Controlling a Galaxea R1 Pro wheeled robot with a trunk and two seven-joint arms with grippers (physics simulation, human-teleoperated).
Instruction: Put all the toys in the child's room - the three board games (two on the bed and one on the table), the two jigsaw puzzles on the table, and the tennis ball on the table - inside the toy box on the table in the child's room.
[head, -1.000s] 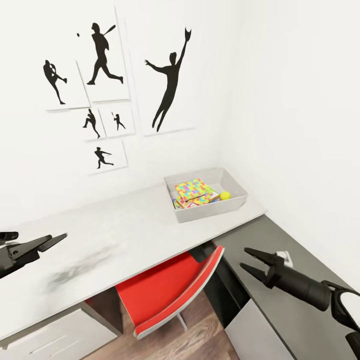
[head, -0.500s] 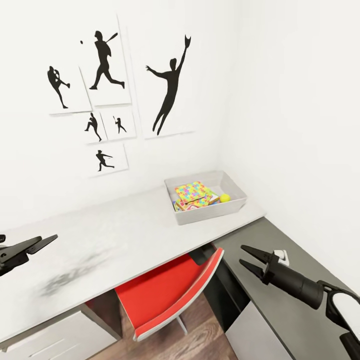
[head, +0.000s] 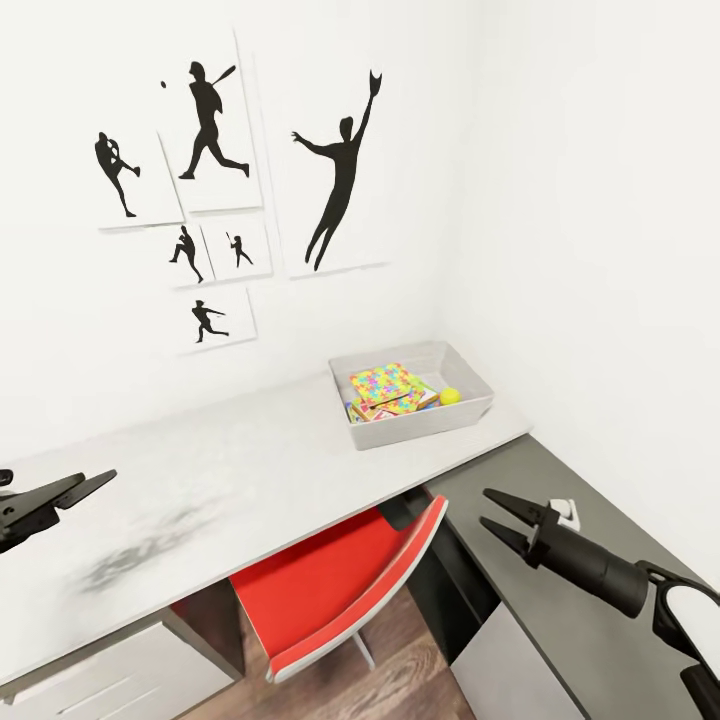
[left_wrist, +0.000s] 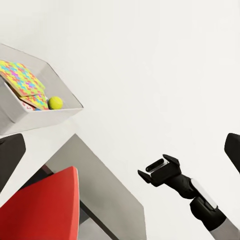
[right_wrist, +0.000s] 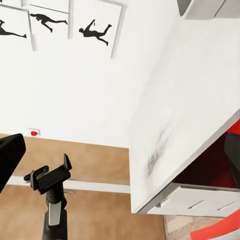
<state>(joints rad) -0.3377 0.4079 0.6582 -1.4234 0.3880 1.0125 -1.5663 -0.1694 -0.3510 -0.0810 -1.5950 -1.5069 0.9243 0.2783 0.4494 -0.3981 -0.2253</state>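
toy box (head: 412, 404) far right on table (head: 200, 490), puzzle and tennis ball (head: 450, 395) inside | right gripper (head: 497, 518) nearer (fingers apart, empty) | left gripper (head: 85, 483) apart, empty

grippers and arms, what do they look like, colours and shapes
Both are matte black. The right gripper has two slim, pointed, wedge-shaped fingers on a round black forearm, with a thin black cable looping near the wrist. The left gripper shows the same flat tapered fingers. From the left wrist view, the right gripper has a pale grey camera housing.
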